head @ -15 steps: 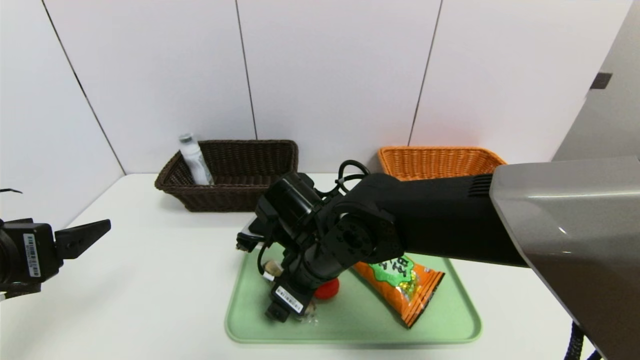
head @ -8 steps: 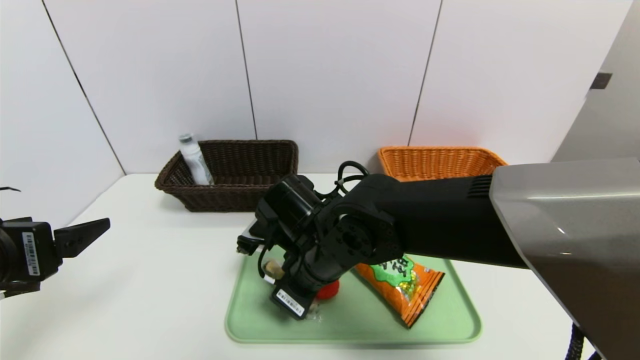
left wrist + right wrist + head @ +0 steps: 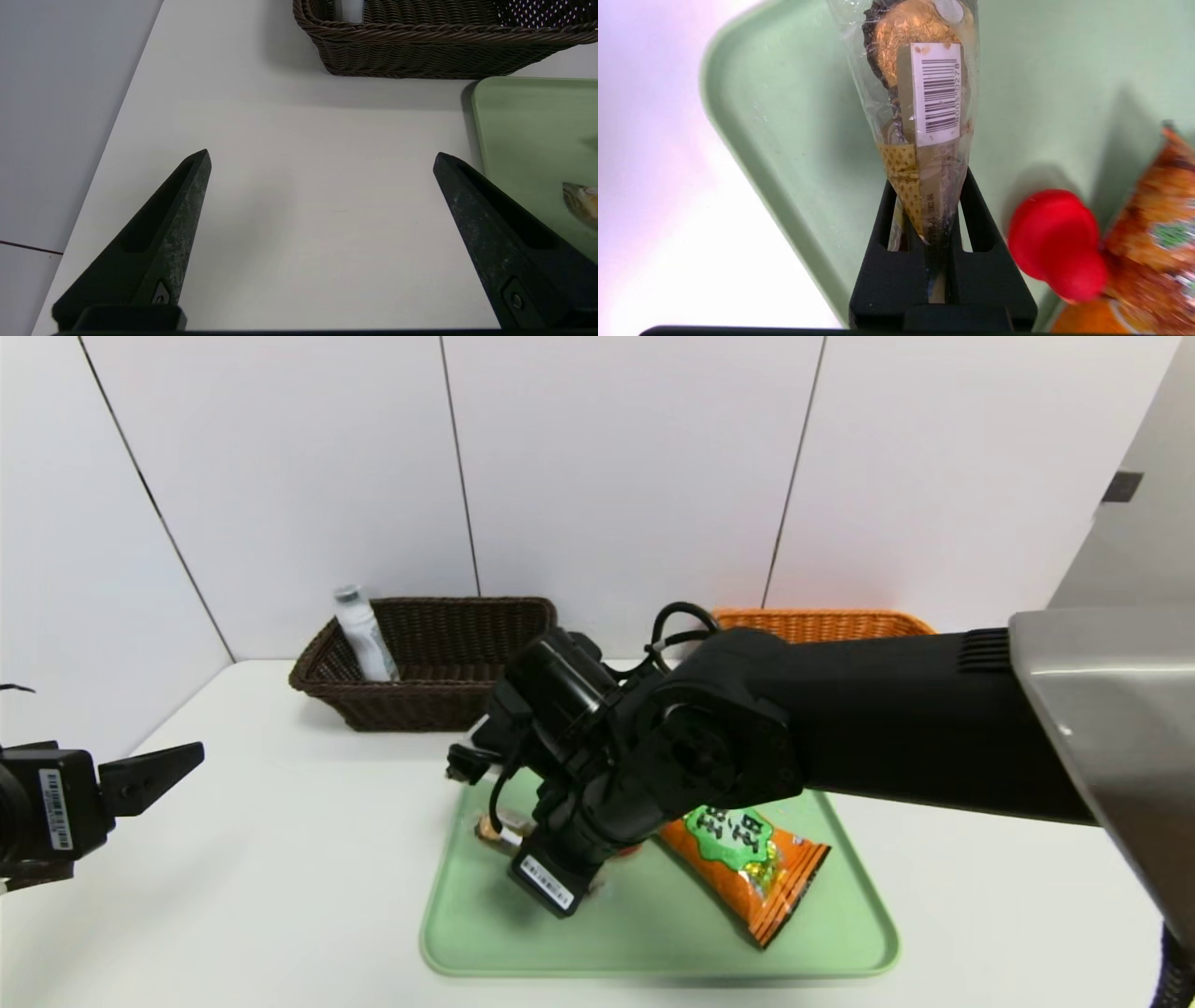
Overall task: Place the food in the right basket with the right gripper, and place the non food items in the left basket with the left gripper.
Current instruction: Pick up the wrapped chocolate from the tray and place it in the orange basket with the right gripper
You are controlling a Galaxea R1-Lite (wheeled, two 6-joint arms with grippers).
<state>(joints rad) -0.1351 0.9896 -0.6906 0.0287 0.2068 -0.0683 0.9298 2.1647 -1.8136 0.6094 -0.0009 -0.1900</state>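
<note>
The right tool [image 3: 930,219] is pinched on the tail end of the clear-wrapped gold bar [image 3: 920,93]; the bar sticks out from between the two black fingers [image 3: 882,224], its barcode label facing the wrist camera, above the green tray [image 3: 784,154]; in the head view the bar [image 3: 493,828] shows just left of the right arm's wrist, over the tray's [image 3: 653,933] left half; whether it hangs clear of the tray or touches it cannot be told. The small red toy [image 3: 1057,242] lies on the tray just beside the right tool, touching the long orange snack bag [image 3: 1153,205]; in the head view the snack bag [image 3: 747,868] lies slantwise on the tray's right half, green label up, while the toy is almost wholly hidden behind the arm. The left tool [image 3: 322,242] is spread wide and holds nothing; it hangs over the bare white desk [image 3: 299,210] at the robot's far left [image 3: 149,775], well apart from the tray. The dark brown basket [image 3: 448,663] stands at the back left of the desk near the wall; the clear bottle with the grey cap [image 3: 362,633] leans in its left corner; the orange basket [image 3: 822,623] stands at the back right, mostly hidden behind the right arm; its inside cannot be seen.
</note>
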